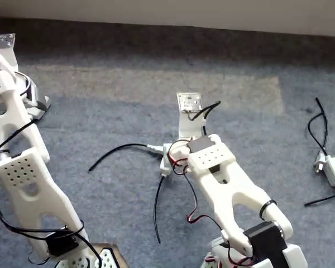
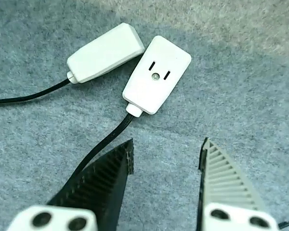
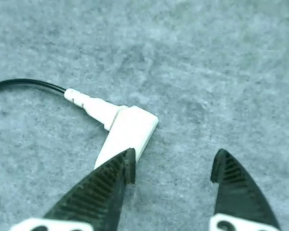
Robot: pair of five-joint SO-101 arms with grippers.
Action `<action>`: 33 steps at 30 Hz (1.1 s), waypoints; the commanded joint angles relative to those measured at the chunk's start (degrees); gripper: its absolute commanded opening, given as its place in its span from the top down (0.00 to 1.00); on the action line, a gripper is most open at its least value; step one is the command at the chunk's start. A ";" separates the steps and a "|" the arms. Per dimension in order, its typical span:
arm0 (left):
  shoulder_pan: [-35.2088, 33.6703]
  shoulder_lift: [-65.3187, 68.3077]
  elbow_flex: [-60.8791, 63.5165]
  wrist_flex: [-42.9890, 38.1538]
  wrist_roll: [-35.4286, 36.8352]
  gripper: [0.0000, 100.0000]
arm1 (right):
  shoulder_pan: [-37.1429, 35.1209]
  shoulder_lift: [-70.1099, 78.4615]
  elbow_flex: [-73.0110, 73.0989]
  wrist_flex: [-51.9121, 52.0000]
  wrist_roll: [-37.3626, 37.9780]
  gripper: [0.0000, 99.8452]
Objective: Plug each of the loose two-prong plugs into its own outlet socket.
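Right wrist view puts the job plainly: a white plug lies flat on the grey-matted counter, its black cord trailing away from the plug's ribbed neck. The right end effector is spread wide and holds nothing. One fingertip overlaps the white socket block at the plug's end, and the other sits over bare mat well to the side of the plug.

I judge the step in hand to be grasping this socket block. To do it well, shift sideways until the block's body lies between both fingers. Then close on the flat sides of the body, not on the neck or cord, which would let it swivel. The plug's prongs are hidden where it meets the block; leave that end clear of the pads.

Well apart from the plug, a white socket lies slots upward beside a second white block. The left end effector is spread and empty, short of both.
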 commanded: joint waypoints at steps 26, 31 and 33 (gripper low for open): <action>-0.13 1.01 -0.48 -0.88 0.35 0.77 | -3.65 0.13 3.03 -8.04 0.18 0.74; 0.48 1.01 -0.13 -0.88 0.35 0.77 | -2.51 3.82 2.51 -8.22 -2.11 0.78; 0.75 1.10 -0.13 -0.88 0.35 0.77 | -2.51 5.49 0.75 -8.13 -2.11 0.86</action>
